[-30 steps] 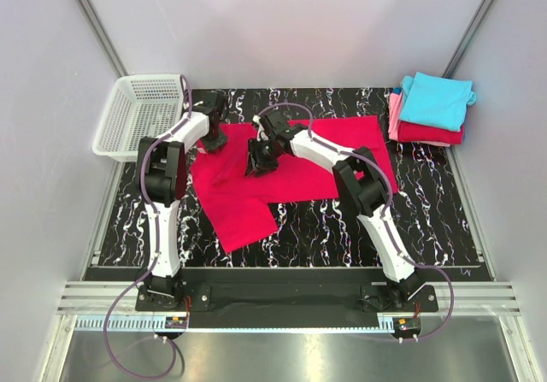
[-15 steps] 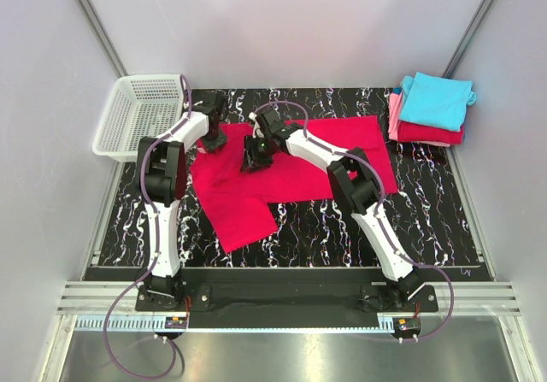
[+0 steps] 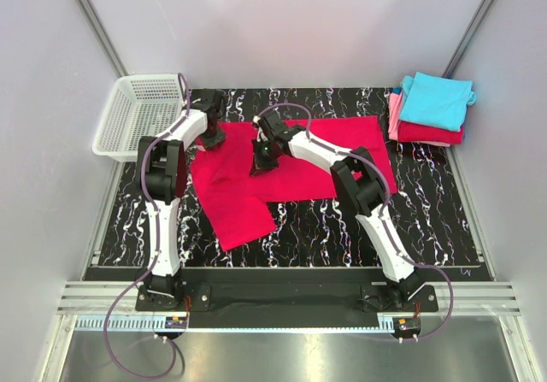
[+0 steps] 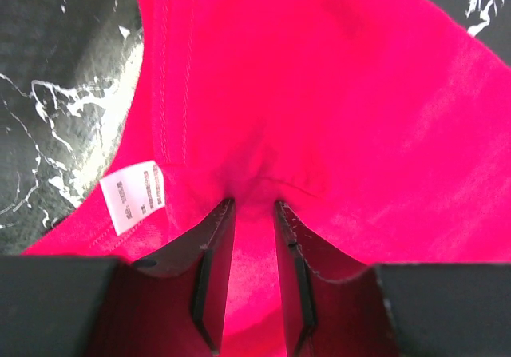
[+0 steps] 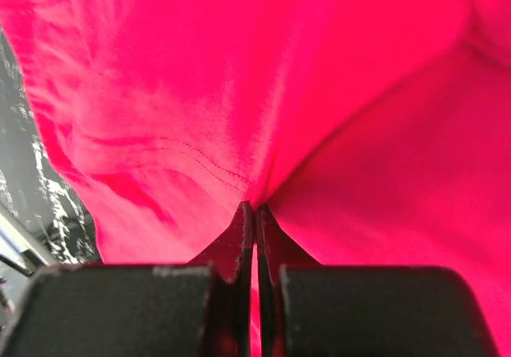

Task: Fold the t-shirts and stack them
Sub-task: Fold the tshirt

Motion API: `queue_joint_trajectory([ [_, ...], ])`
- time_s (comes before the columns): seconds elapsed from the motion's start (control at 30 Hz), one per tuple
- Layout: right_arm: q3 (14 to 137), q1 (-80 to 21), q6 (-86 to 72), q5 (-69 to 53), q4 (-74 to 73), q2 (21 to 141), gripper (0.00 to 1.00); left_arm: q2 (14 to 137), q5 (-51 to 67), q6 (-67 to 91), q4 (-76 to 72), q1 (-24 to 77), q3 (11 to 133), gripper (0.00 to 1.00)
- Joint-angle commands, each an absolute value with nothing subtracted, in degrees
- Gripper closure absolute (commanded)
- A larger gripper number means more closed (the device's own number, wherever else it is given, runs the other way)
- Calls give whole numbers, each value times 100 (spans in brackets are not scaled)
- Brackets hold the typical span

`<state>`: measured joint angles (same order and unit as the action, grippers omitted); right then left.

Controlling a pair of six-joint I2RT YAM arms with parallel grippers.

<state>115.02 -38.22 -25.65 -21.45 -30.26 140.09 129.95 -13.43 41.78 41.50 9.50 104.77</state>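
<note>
A crimson-red t-shirt (image 3: 342,155) lies partly spread on the black marbled table (image 3: 427,220), with one part hanging toward the near left. My left gripper (image 3: 208,139) is part open on the shirt's far left edge. In the left wrist view the cloth (image 4: 319,93) bunches between the fingers (image 4: 252,204), beside a white label (image 4: 133,195). My right gripper (image 3: 260,167) is shut on a fold near the shirt's middle. In the right wrist view the jaws (image 5: 255,207) pinch a thin ridge of cloth (image 5: 200,69). A folded stack sits at the far right: turquoise (image 3: 436,98) on top, pink (image 3: 394,113) and red (image 3: 427,132) below.
A white mesh basket (image 3: 115,121) stands at the far left corner, just left of my left arm. Grey walls close in the table on three sides. The arm bases sit on a black plate at the near edge.
My right gripper has closed on the cloth. My left gripper has barely moved.
</note>
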Motion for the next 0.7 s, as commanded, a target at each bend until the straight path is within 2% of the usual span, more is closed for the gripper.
queue_joint_trajectory([
  [0.0, 11198, -3929, -2435, -1793, -3199, 13237, 100, 13183, -1397, 4052, 4201, 817, 10801, 68],
  [0.47, 10679, -3955, -2347, -1204, -3410, 12946, 99, 13465, -1371, 3902, 4271, 773, 11197, 67],
  [0.5, 10687, -3964, -2338, -1213, -3445, 12972, 95, 13491, -1345, 3885, 4271, 773, 11223, 67],
  [0.53, 10705, -3955, -2329, -1230, -3515, 13007, 75, 13500, -1327, 3850, 4271, 773, 11285, 67],
  [0.57, 10696, -3964, -2329, -1248, -3533, 13008, 67, 13491, -1292, 3841, 4271, 773, 11285, 67],
  [0.67, 10539, -3973, -2329, -1108, -3568, 12842, 59, 13273, -1283, 3815, 4263, 773, 11171, 67],
])
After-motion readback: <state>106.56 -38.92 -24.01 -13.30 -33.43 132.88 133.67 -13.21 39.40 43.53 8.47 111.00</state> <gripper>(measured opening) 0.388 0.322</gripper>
